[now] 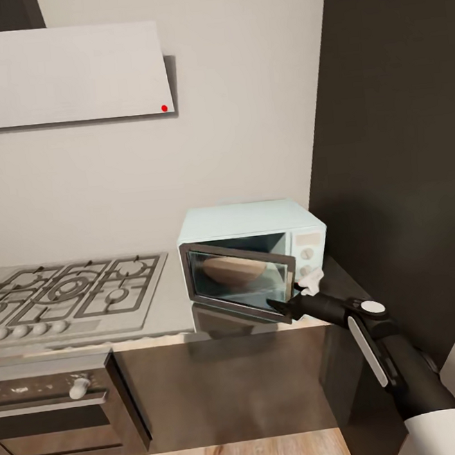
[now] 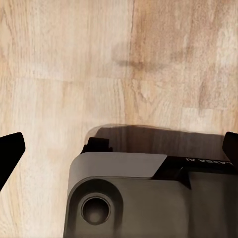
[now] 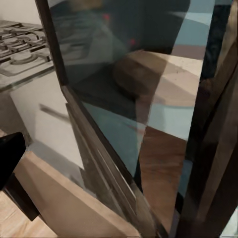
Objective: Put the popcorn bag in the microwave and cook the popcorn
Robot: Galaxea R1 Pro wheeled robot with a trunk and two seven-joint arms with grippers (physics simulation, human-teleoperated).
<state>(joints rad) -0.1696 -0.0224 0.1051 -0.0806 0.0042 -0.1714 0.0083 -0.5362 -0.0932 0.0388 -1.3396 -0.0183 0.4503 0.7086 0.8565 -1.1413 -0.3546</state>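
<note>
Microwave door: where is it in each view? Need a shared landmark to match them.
Head view: the microwave door sits centre-right on the countertop, swung partly open, with the right gripper at its lower right corner.
Left wrist view: not in it; wooden floor.
Right wrist view: the door glass close up.
Shared landmark: gas hob.

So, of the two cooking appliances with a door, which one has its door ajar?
The pale blue microwave on the countertop: its dark glass door stands ajar beside the right gripper. The steel built-in oven below the hob is shut.

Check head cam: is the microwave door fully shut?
No. The microwave door stands ajar, its right edge swung out toward the right tool.
</note>
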